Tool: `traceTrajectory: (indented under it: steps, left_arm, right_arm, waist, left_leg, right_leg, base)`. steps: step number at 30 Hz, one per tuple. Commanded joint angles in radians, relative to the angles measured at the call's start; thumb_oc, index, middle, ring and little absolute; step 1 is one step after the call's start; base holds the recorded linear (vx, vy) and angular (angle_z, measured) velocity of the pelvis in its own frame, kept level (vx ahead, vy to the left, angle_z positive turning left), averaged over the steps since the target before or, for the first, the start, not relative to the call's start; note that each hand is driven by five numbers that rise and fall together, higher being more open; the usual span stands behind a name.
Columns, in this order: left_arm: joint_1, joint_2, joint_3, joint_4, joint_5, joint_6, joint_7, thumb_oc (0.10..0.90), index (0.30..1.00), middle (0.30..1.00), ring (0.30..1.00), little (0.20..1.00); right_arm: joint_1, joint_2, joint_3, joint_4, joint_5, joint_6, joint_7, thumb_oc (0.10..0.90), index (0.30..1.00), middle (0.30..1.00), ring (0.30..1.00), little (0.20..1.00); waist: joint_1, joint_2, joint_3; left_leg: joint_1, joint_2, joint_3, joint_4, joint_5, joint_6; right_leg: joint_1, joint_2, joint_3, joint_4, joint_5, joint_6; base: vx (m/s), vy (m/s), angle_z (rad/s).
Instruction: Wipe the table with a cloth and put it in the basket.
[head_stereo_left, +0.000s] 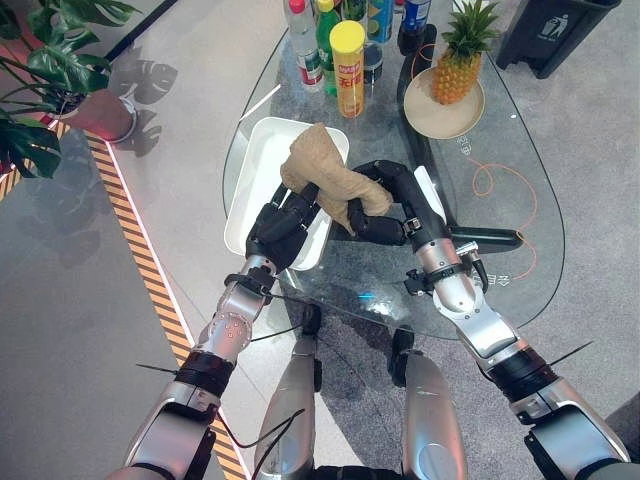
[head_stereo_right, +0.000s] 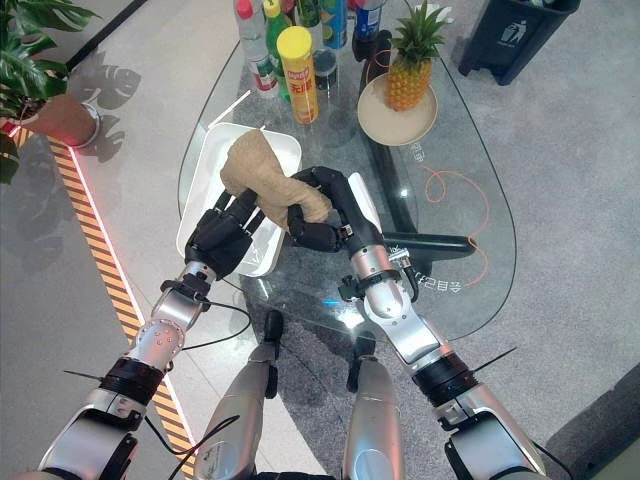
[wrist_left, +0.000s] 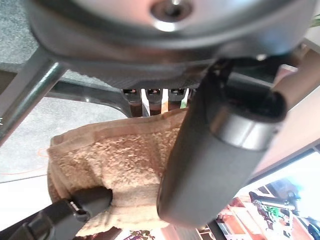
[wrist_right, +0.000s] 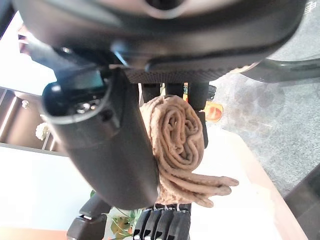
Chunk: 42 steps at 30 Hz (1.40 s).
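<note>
Cloth (head_stereo_left: 325, 175), tan and bunched, is held up by the right hand over the near edge of the white basket (head_stereo_left: 252, 180). The right hand (head_stereo_left: 385, 205) has its fingers and thumb curled round one end of the roll; its wrist view shows the towel wound into a tight coil pinched against the thumb. The left hand (head_stereo_left: 280, 225) is open at the other side, fingers not yet closed on the fabric, and its wrist view shows the terry pile between thumb and fingers. Holding it from one side like this keeps the loose bundle from unrolling while it hangs over the basket, which looks to me like the put-away part of the job.

The bundle's long axis runs from the right hand up and away toward the far left, its free end rising over the basket's middle, so it tilts rather than lying flat. It seems clear of the basket floor, though I can't be sure.

Beyond the basket on the glass table (head_stereo_left: 500, 240) stand a yellow can (head_stereo_left: 348, 55) and some bottles (head_stereo_left: 305, 45), well apart from the hands, with a pineapple (head_stereo_left: 458, 60) on a plate (head_stereo_left: 425, 118) to the right.
</note>
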<state>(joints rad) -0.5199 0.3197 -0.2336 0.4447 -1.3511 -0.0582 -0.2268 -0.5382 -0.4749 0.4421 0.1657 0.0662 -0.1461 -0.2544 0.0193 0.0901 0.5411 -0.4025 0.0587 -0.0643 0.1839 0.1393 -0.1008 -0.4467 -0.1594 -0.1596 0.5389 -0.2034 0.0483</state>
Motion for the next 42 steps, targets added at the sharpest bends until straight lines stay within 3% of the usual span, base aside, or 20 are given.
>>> traceTrajectory:
  steps: [1, 19, 26, 38, 39, 40, 41, 42]
  left_arm:
    - [-0.105, 0.011, 0.067, -0.187, -0.054, -0.089, -0.090, 0.800, 0.900, 0.900, 0.900, 0.900]
    - [-0.122, 0.028, 0.056, -0.221, -0.048, 0.017, -0.186, 0.800, 0.900, 0.900, 0.900, 0.900]
    - [-0.124, 0.035, 0.036, -0.229, -0.030, 0.065, -0.196, 0.800, 0.900, 0.900, 0.900, 0.900]
    - [-0.133, 0.042, 0.005, -0.227, -0.032, 0.065, -0.179, 0.800, 0.900, 0.900, 0.900, 0.900]
    - [-0.131, 0.040, 0.003, -0.228, -0.026, 0.065, -0.176, 0.679, 0.796, 0.796, 0.796, 0.779]
    - [-0.130, 0.041, 0.002, -0.227, -0.021, 0.067, -0.174, 0.679, 0.796, 0.796, 0.796, 0.779]
    - [-0.131, 0.043, 0.000, -0.226, -0.016, 0.066, -0.169, 0.361, 0.524, 0.524, 0.524, 0.461]
    - [-0.132, 0.043, -0.003, -0.226, -0.015, 0.062, -0.163, 0.100, 0.300, 0.300, 0.300, 0.200]
  right_arm:
    - [-0.154, 0.047, -0.002, -0.240, 0.020, -0.086, 0.009, 0.100, 0.300, 0.300, 0.300, 0.200]
    - [-0.148, 0.028, 0.006, -0.158, 0.005, 0.029, -0.038, 0.100, 0.300, 0.300, 0.300, 0.200]
    - [-0.154, 0.028, 0.018, -0.162, -0.005, 0.024, -0.024, 0.100, 0.300, 0.300, 0.300, 0.200]
    - [-0.182, 0.021, 0.036, -0.200, 0.005, 0.022, 0.002, 0.100, 0.300, 0.300, 0.300, 0.200]
    - [-0.181, 0.021, 0.040, -0.202, 0.002, 0.018, 0.003, 0.100, 0.300, 0.300, 0.300, 0.200]
    - [-0.181, 0.019, 0.042, -0.204, 0.002, 0.018, 0.003, 0.100, 0.300, 0.300, 0.300, 0.200]
    - [-0.183, 0.019, 0.043, -0.205, 0.003, 0.019, 0.003, 0.100, 0.300, 0.300, 0.300, 0.200]
    - [-0.185, 0.019, 0.043, -0.205, 0.001, 0.018, 0.004, 0.100, 0.300, 0.300, 0.300, 0.200]
  waist:
    - [-0.030, -0.081, -0.021]
    - [-0.033, -0.078, -0.021]
    - [-0.034, -0.075, -0.021]
    - [-0.036, -0.072, -0.021]
    - [-0.035, -0.072, -0.021]
    - [-0.035, -0.072, -0.021]
    - [-0.035, -0.071, -0.021]
    - [-0.035, -0.071, -0.021]
  left_leg:
    - [0.028, -0.068, 0.097, 0.159, -0.172, 0.034]
    - [0.044, -0.077, 0.098, 0.138, -0.176, 0.043]
    - [0.049, -0.082, 0.096, 0.135, -0.179, 0.047]
    - [0.050, -0.090, 0.095, 0.128, -0.182, 0.050]
    - [0.051, -0.090, 0.095, 0.128, -0.182, 0.051]
    - [0.051, -0.090, 0.094, 0.129, -0.183, 0.050]
    - [0.051, -0.091, 0.094, 0.129, -0.183, 0.051]
    - [0.052, -0.092, 0.094, 0.127, -0.182, 0.051]
  right_leg:
    - [0.123, 0.054, 0.016, -0.228, 0.130, -0.018]
    - [0.114, 0.048, 0.020, -0.229, 0.139, -0.009]
    - [0.113, 0.048, 0.023, -0.229, 0.142, -0.006]
    - [0.106, 0.049, 0.027, -0.230, 0.145, -0.002]
    - [0.107, 0.049, 0.026, -0.230, 0.144, -0.003]
    - [0.106, 0.048, 0.025, -0.229, 0.144, -0.003]
    - [0.106, 0.049, 0.025, -0.229, 0.144, -0.003]
    - [0.106, 0.049, 0.024, -0.229, 0.145, -0.003]
  base:
    - [0.00, 0.000, 0.00]
    - [0.00, 0.000, 0.00]
    - [0.00, 0.000, 0.00]
    - [0.00, 0.000, 0.00]
    - [0.00, 0.000, 0.00]
    - [0.00, 0.000, 0.00]
    - [0.00, 0.000, 0.00]
    - [0.00, 0.000, 0.00]
